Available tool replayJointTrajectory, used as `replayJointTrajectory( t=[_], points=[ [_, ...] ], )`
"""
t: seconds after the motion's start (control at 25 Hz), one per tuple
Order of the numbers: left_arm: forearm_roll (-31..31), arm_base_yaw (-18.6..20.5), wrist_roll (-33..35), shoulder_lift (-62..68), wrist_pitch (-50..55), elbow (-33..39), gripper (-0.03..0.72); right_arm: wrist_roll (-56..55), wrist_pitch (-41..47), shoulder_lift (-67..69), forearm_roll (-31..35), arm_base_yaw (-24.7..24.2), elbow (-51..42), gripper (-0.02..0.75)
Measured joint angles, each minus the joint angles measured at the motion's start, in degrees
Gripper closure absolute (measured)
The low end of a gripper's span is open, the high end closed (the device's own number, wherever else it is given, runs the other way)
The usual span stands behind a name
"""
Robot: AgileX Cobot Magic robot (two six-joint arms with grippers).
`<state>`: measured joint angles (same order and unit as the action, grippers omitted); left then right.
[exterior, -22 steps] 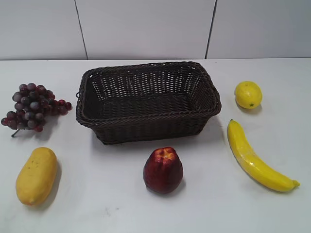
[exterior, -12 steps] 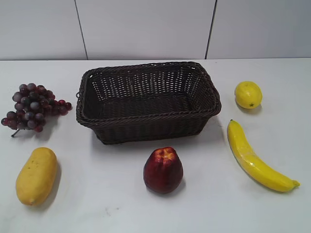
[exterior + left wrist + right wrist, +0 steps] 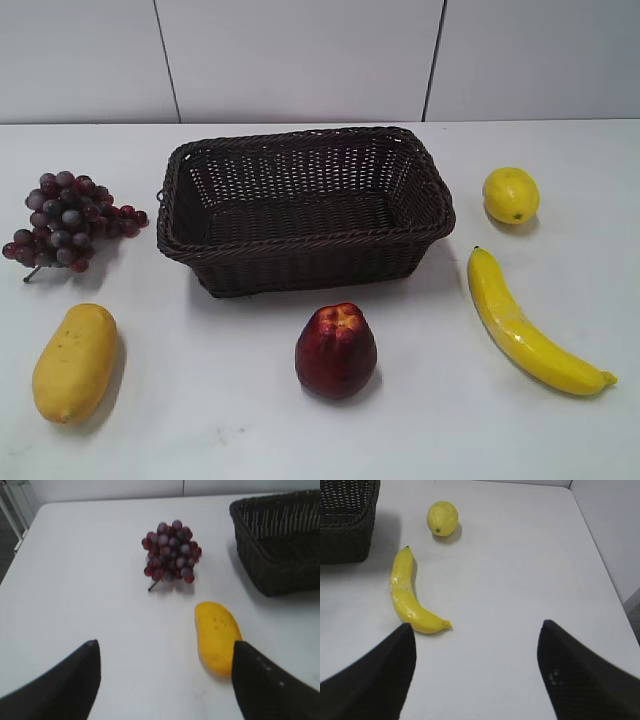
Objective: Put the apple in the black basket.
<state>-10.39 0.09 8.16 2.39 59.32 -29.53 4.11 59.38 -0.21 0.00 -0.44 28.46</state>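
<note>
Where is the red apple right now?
In the exterior view, the apple sits on the white table, near the middle front, just in front of the black basket, not in it.

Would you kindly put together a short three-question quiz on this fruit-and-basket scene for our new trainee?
1. True or false: the apple already lies inside the black basket.
2. Which fruit lies nearest the lemon? A) grape bunch B) banana C) mango
3. Fill in: in both wrist views, the left claw and the right claw have their fingers spread ____.

Key:
1. False; it sits on the table in front of the basket, which holds nothing.
2. B, the banana; the grape bunch and mango lie at the far left.
3. Apart, holding nothing.
</note>
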Motion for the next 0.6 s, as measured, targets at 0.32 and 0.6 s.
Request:
replayJointTrajectory(
  t=[0.32,0.6],
  points=[
    [-8.7,-1.0,4.6,20.5,-12.8,-8.3,0.078,0.0,0.0,0.0,0.0,0.0,0.0,0.167],
    [-21.1,-6.9,17.2,41.8,-13.7,-16.3,0.088,0.0,0.0,0.0,0.0,0.0,0.0,0.167]
  ],
)
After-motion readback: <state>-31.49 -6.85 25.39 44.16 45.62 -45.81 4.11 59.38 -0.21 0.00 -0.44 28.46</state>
